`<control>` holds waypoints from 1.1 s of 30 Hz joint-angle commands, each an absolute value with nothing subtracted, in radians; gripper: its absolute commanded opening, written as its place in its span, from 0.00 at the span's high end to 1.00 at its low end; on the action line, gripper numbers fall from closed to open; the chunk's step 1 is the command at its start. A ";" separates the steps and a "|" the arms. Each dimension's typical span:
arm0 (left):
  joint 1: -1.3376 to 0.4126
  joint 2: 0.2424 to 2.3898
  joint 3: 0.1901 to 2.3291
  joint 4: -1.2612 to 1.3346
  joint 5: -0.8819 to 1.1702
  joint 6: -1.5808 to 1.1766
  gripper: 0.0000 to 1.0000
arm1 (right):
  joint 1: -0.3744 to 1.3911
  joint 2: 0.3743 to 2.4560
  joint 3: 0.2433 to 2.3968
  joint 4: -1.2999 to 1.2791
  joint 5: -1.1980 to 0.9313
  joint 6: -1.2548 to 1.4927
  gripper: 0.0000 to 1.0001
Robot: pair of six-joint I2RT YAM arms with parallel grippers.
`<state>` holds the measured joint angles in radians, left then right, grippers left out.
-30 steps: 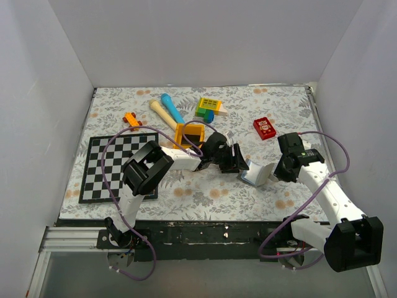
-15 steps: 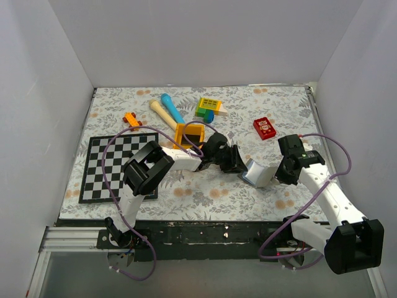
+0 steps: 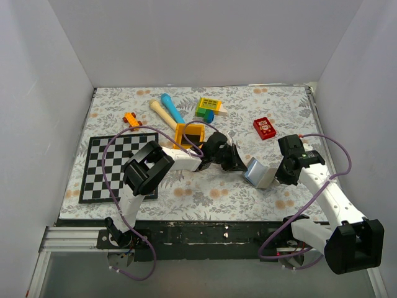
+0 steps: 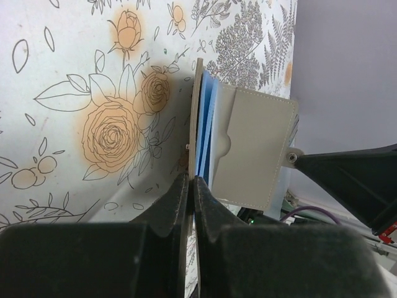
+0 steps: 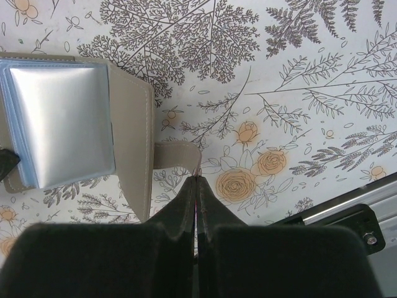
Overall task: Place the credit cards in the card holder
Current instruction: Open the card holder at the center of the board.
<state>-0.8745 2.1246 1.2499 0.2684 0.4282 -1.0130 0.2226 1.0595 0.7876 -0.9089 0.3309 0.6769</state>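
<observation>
The grey card holder (image 3: pixel 257 172) stands open on the flowered table between my two grippers. In the left wrist view its pale blue pockets (image 4: pixel 208 118) fan out beside a beige flap (image 4: pixel 254 149). My left gripper (image 4: pixel 191 180) is shut on the thin edge of its left cover, which also shows from above at the left gripper (image 3: pixel 239 164). My right gripper (image 5: pixel 197 178) is shut on the snap tab (image 5: pixel 177 155), right of the silvery pockets (image 5: pixel 62 118). From above the right gripper (image 3: pixel 277 176) touches the holder's right side. The credit cards do not show plainly.
An orange tray (image 3: pixel 191 133) with a dark flat thing inside sits just behind the left gripper. A red block (image 3: pixel 265 128) lies at the back right and a chessboard (image 3: pixel 118 166) on the left. Blue and cream sticks (image 3: pixel 167 108) and a yellow-green block (image 3: pixel 209 108) are at the back.
My left gripper has closed from open onto the card holder's left cover. The holder has shifted slightly and tilted up more on its left side. The right gripper has kept its grip on the tab.
</observation>
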 commanded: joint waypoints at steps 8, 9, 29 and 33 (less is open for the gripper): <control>-0.877 2.025 1.232 0.206 0.370 -0.948 1.00 | 0.216 1.016 0.770 -0.816 0.190 0.627 0.62; -0.877 2.005 1.232 0.189 0.353 -0.931 1.00 | 0.216 1.012 0.773 -0.808 0.181 0.623 0.53; -0.880 1.884 1.262 0.020 0.224 -0.766 1.00 | 0.216 0.923 0.758 -0.583 -0.095 0.588 0.43; -0.882 1.887 1.267 0.005 0.216 -0.749 1.00 | 0.218 0.919 0.739 -0.536 -0.120 0.594 0.52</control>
<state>-0.8745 1.8935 1.2297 0.0174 0.2272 -0.7807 0.2218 0.9283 0.7540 -0.6163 -0.0692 0.5949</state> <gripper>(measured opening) 0.023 0.513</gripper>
